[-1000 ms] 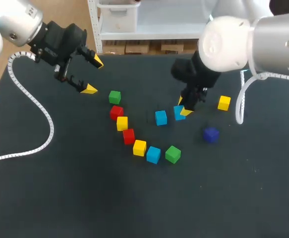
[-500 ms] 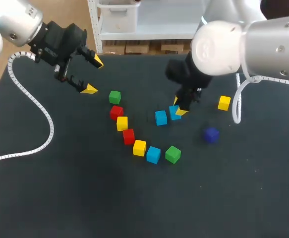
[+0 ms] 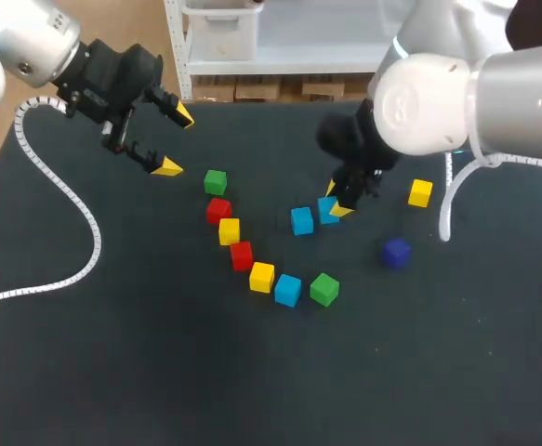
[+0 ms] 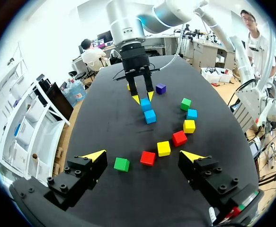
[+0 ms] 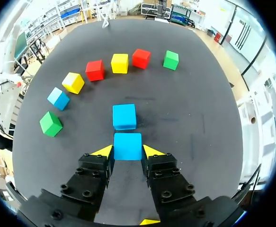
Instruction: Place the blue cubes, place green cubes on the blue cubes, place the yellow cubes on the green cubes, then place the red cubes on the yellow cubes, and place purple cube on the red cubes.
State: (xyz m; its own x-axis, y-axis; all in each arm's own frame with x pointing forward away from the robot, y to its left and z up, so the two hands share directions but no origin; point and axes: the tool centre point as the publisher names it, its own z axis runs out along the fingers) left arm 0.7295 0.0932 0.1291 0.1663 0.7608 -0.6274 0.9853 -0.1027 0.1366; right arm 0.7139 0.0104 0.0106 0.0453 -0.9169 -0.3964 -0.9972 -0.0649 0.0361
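Head view: your right fingers [image 3: 343, 210] clamp one blue cube [image 3: 327, 210] mid-surface [image 3: 159, 353]. The second blue cube [image 3: 301, 220] sits just beside it at 8 o'clock.

Left wrist view: your left fingers [image 4: 94, 155] stand apart, empty.

Right wrist view: the blue cube [image 5: 127, 145] is likely light, rigid and smooth. Grip opposite flat faces squarely.

Eleven cubes are showing on the surface [image 3: 159, 372]: three blue cubes [image 3: 301, 220], counting the blue cube [image 3: 324, 212] that the right pincer [image 3: 337, 201] is gripping and another lying just ahead of it, two green cubes [image 3: 215, 181], three yellow cubes [image 3: 261, 277], two red cubes [image 3: 218, 211] and one purple cube [image 3: 396, 252]. Two pincers are showing, the left pincer [image 3: 176, 141] hanging with its fingers spread, one green cube lying nearest it.
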